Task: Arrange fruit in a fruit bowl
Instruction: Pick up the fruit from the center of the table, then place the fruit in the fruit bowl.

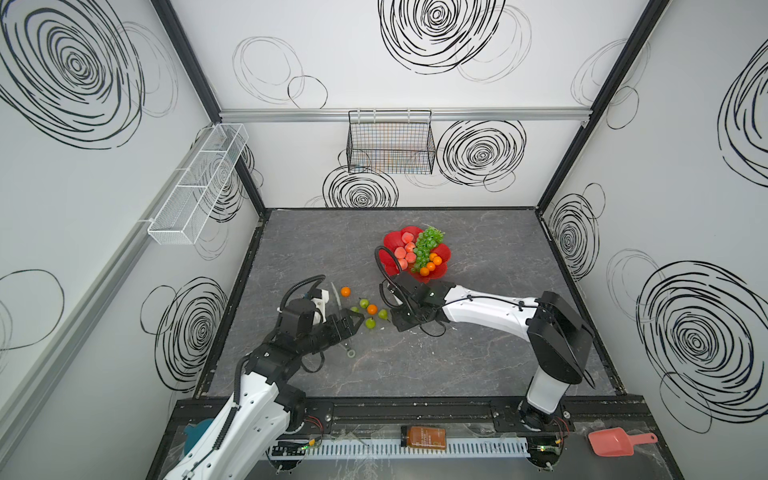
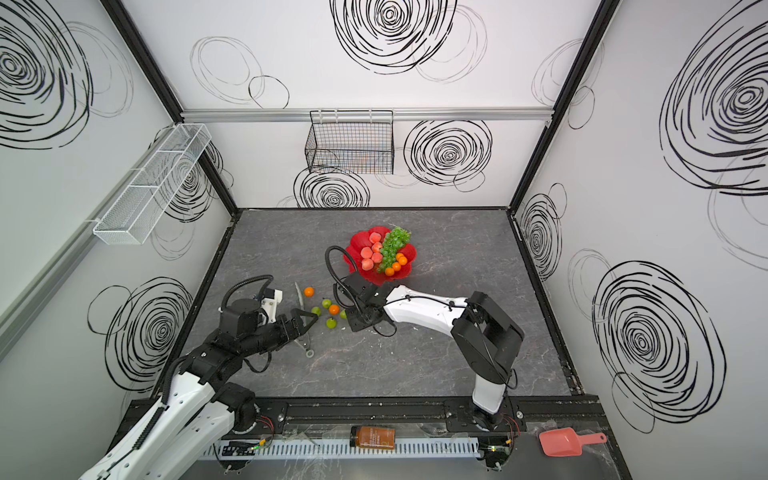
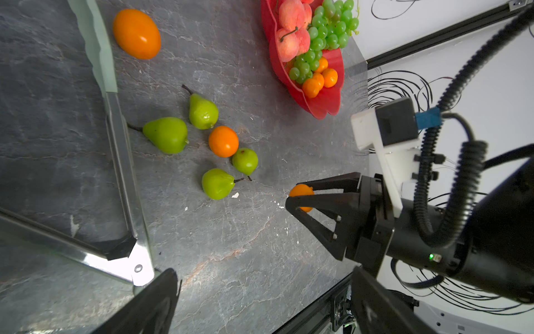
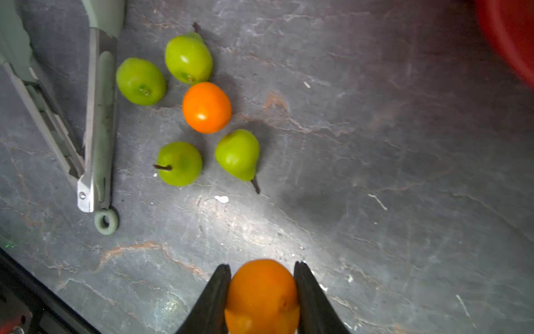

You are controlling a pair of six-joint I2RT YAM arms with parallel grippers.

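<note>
The red scalloped fruit bowl (image 1: 391, 240) stands at mid-table and holds a bunch of green grapes (image 1: 428, 245), pink peaches (image 1: 401, 252) and tangerines (image 1: 432, 264). Loose fruit lies left of the bowl: two tangerines (image 1: 345, 291) (image 1: 372, 309) and several green pears (image 1: 364, 302). My right gripper (image 4: 261, 266) is shut on another tangerine (image 4: 261, 295), just above the table to the right of the loose fruit. It also shows in the left wrist view as my right gripper (image 3: 300, 196). My left gripper (image 3: 260, 312) hovers left of the pears, jaws wide apart and empty.
Metal tongs (image 1: 351, 353) with green tips lie under and beside my left gripper. A black wire basket (image 1: 390, 143) and a white mesh basket (image 1: 199, 183) hang on the walls. An amber bottle (image 1: 423, 437) and a pink scoop (image 1: 619, 441) rest on the front ledge.
</note>
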